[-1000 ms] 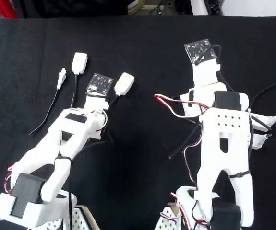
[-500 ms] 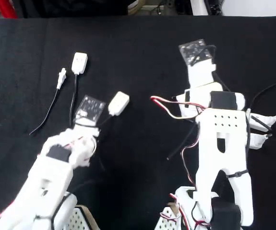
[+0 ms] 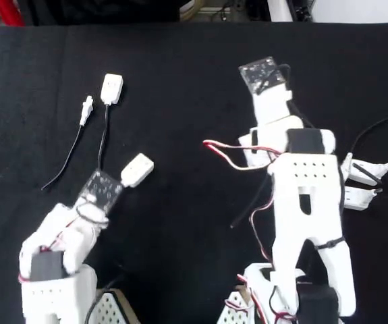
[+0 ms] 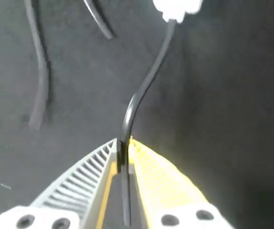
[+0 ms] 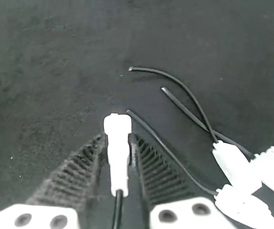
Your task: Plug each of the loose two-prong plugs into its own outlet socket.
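The left gripper (image 4: 123, 143) pinched a thin black cord (image 4: 146, 86), while the right gripper (image 5: 117, 138) clasped a smooth, rounded white plug (image 5: 117, 160) between ribbed fingers (image 5: 79, 174).

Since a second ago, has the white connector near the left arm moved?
Yes. The connector slid toward the arm bases, away from the unmoved white socket beyond.
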Tool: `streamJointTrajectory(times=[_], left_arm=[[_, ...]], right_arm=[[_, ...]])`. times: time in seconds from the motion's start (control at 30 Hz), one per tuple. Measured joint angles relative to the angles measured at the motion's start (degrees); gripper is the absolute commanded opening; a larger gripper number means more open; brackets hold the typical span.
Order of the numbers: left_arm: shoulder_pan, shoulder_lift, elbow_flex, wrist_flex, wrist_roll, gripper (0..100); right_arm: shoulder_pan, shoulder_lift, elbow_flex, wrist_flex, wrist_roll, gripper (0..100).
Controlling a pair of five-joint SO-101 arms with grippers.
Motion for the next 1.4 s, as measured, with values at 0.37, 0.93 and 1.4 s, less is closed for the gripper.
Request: streamJointTrajectory(times=[0.37, 0.93, 1.4], left_arm=[[-4.48, -5.71, 0.0, 1.41, 2.37, 46], [-16.35, -5.8, 2.64, 0.62, 13.1, 46], [-16.62, -5.8, 3.16, 0.62, 12.4, 46]], right_arm=[[-11.87, 9.85, -1.05, -3.6, 5.98, 1.1], [-27.6, 34.46, -27.34, 1.23, 12.57, 1.1], [-33.58, 58.29, -53.71, 9.49, 5.63, 1.1]])
